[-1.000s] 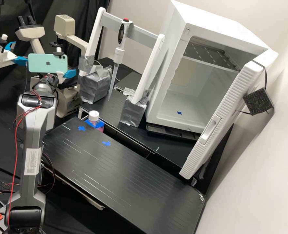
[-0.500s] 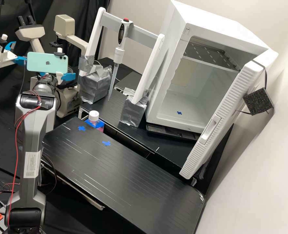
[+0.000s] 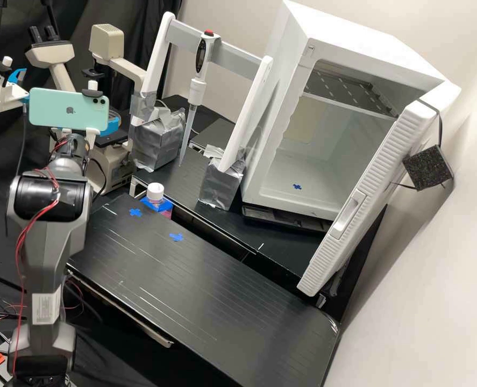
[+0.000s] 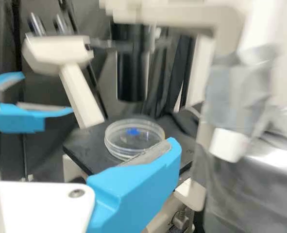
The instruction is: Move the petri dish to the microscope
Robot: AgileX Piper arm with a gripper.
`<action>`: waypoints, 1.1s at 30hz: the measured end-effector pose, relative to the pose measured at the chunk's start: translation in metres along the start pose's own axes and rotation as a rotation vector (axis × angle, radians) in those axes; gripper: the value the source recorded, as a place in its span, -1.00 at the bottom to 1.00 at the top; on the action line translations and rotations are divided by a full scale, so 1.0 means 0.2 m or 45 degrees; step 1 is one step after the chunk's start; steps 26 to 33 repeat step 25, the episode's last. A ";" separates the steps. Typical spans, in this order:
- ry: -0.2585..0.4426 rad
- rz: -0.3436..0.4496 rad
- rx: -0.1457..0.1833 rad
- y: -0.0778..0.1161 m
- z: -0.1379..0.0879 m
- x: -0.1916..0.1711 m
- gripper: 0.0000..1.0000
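The gripper [image 3: 109, 126] stands in front of the microscope in the high view, mostly behind the phone on the wrist. In the wrist view the gripper [image 4: 136, 182] has one blue finger in sight, its grey inner pad bare, so it is open. Just past that fingertip, the clear round petri dish [image 4: 134, 137] lies flat on the black stage [image 4: 92, 148] of the microscope [image 4: 80, 94], under the dark lens column. A blue mark shows through the dish. The finger overlaps the dish's near edge; whether they touch I cannot tell.
A second arm's blue gripper [image 4: 24, 118] is left of the microscope. Foil-wrapped stand feet [image 3: 160, 141] and a pipette [image 3: 197, 91] stand to its right. A capped bottle [image 3: 155, 193] is by the bench [image 3: 195, 290]; the white incubator [image 3: 316, 172] has its door open.
The arm has drawn back from the microscope: the phone and wrist have shifted left and nearer the high camera, and the gripper has risen. The blue finger has moved slightly left.
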 end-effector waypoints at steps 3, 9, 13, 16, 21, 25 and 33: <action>0.059 0.058 0.002 -0.01 0.00 -0.18 1.00; 0.104 0.242 -0.011 0.00 0.07 -0.49 1.00; 0.033 0.491 -0.032 0.03 0.18 -0.66 1.00; -0.010 0.650 -0.052 0.06 0.25 -0.75 1.00; -0.118 0.746 -0.045 0.07 0.38 -0.87 1.00; -0.159 0.782 0.050 0.08 0.46 -0.93 1.00; -0.159 0.782 0.050 0.08 0.46 -0.93 1.00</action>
